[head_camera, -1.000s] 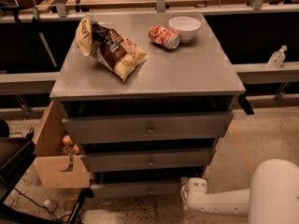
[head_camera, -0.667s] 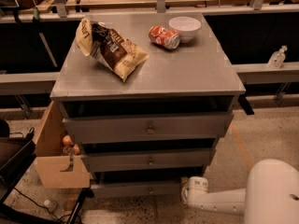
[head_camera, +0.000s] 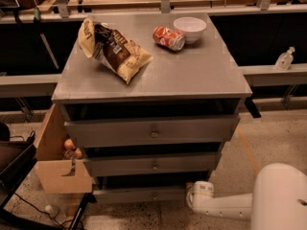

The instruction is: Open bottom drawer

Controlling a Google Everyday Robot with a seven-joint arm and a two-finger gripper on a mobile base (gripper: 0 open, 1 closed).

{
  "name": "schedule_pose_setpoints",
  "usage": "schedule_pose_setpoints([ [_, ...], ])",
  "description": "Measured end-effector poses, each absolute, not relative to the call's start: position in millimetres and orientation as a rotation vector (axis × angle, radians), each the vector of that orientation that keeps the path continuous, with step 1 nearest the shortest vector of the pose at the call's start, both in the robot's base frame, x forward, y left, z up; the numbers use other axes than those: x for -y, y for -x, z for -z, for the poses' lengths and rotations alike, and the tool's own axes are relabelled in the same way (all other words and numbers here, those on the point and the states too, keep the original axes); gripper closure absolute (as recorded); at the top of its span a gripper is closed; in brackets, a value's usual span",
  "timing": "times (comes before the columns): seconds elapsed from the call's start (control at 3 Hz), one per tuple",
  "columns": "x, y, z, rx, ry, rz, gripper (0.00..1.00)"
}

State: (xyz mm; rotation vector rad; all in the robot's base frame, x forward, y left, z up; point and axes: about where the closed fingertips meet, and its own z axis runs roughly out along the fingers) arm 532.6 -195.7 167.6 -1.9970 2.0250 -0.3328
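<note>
The grey cabinet (head_camera: pixel 153 75) has three drawers stacked in tiers. The bottom drawer (head_camera: pixel 129 195) is the lowest grey front, just above the floor, with a small round knob (head_camera: pixel 154 195) at its centre. My white arm (head_camera: pixel 230 206) reaches in low from the lower right. My gripper (head_camera: pixel 195 195) sits at the right end of the bottom drawer's front, at floor level and right of the knob. Its tip is partly lost in the shadow under the middle drawer (head_camera: pixel 153 166).
On the cabinet top lie a chip bag (head_camera: pixel 115 49), a tipped red soda can (head_camera: pixel 169 37) and a white bowl (head_camera: pixel 190 28). A cardboard box (head_camera: pixel 60 164) holding fruit stands against the cabinet's left side. A black cart (head_camera: pixel 14 171) and cable are at lower left.
The arm's large white housing has crept slightly left. The gripper end stays by the bottom drawer's right end, and the drawers stand as before.
</note>
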Motion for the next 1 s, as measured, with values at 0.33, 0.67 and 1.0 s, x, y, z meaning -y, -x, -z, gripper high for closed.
schedule_pose_setpoints([
  [0.33, 195.7, -532.5, -167.8, -2.025, 1.997, 0.333, 1.00],
  [0.67, 195.7, -532.5, -167.7, -2.025, 1.997, 0.333, 1.00],
  [1.0, 195.7, -532.5, -167.7, -2.025, 1.997, 0.333, 1.00],
])
